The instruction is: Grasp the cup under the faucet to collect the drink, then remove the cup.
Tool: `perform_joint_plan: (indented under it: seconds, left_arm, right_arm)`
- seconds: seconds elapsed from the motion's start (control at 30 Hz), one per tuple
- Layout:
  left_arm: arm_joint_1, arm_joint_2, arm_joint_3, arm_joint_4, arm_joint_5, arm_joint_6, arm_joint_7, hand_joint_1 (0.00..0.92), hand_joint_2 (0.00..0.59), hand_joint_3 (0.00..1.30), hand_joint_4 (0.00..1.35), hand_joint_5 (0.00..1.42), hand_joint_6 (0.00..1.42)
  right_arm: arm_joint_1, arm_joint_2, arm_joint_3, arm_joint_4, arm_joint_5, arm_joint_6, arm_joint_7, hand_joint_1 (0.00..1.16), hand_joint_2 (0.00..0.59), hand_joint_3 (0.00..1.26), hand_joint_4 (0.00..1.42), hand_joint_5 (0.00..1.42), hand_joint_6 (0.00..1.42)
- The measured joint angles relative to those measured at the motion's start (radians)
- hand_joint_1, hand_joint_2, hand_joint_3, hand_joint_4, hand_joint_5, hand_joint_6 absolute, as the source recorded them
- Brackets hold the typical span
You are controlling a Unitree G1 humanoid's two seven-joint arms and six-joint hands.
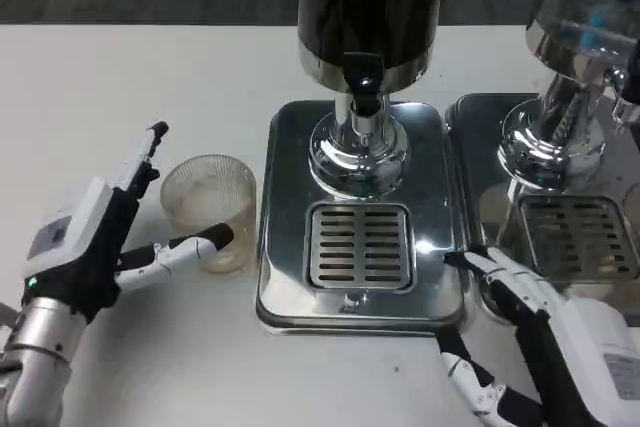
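At lower left of the frame we log the left hand [95, 242] with its fingers spread apart on either side of the cup [209, 209]: one finger points up and away at the cup's left, and a black-tipped finger [205, 242] is held in front of the cup, above the table. We see no closed grasp; the hand flanks the cup and has not yet closed on it, nothing more. We note that the cup is clear ribbed glass, upright on the white table [120, 87], left of centre, just beside the left edge of the dispenser's steel base [290, 197] and not under the faucet [364, 87]. Whether the cup holds liquid we cannot tell. At top centre we see the dark dispenser tank [370, 7] on a chrome column, with the black faucet at its front above the slotted drip grate [360, 245], which is bare. At right edge of the frame stands a second dispenser [580, 67] with its own grate. At lower right we record the right hand [545, 347], held above the table at the base's right front corner, fingers loosely extended and apart, holding nothing.
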Motion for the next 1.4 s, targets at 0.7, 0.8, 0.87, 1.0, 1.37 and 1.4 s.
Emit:
perform_joint_plan:
  seconds: [0.7, 0.8, 0.87, 1.0, 1.37, 1.4]
  left_arm:
    - [-0.086, -0.022, -0.036, 0.128, -0.011, -0.065, -0.023, 0.214, 0.057, 0.04, 0.07, 0.22, 0.24]
    - [-0.094, -0.024, -0.038, 0.137, -0.018, -0.066, -0.029, 0.219, 0.062, 0.07, 0.09, 0.24, 0.25]
    - [-0.097, -0.027, -0.041, 0.141, -0.024, -0.066, -0.029, 0.227, 0.074, 0.08, 0.12, 0.27, 0.28]
    - [-0.101, -0.028, -0.05, 0.143, -0.026, -0.065, -0.023, 0.268, 0.09, 0.12, 0.16, 0.31, 0.3]
    - [-0.103, -0.028, -0.078, 0.143, -0.019, -0.06, 0.02, 0.321, 0.088, 0.13, 0.17, 0.33, 0.32]
    - [-0.104, -0.028, -0.081, 0.143, -0.017, -0.059, 0.025, 0.323, 0.087, 0.13, 0.17, 0.33, 0.33]
  right_arm:
    - [0.007, -0.002, 0.007, 0.0, 0.016, 0.0, 0.014, 0.43, 0.437, 0.27, 0.16, 0.19, 0.35]
    - [0.009, -0.002, 0.007, 0.0, 0.016, 0.0, 0.015, 0.43, 0.437, 0.27, 0.17, 0.2, 0.35]
    - [0.012, -0.002, 0.007, -0.003, 0.017, 0.0, 0.015, 0.43, 0.437, 0.27, 0.17, 0.2, 0.35]
    - [0.015, -0.002, 0.007, -0.009, 0.017, 0.0, 0.015, 0.43, 0.437, 0.27, 0.17, 0.2, 0.35]
    - [0.016, -0.002, 0.007, -0.013, 0.035, -0.001, 0.018, 0.43, 0.437, 0.28, 0.17, 0.2, 0.36]
    - [0.016, -0.002, 0.007, -0.013, 0.036, -0.001, 0.018, 0.43, 0.437, 0.28, 0.17, 0.2, 0.36]
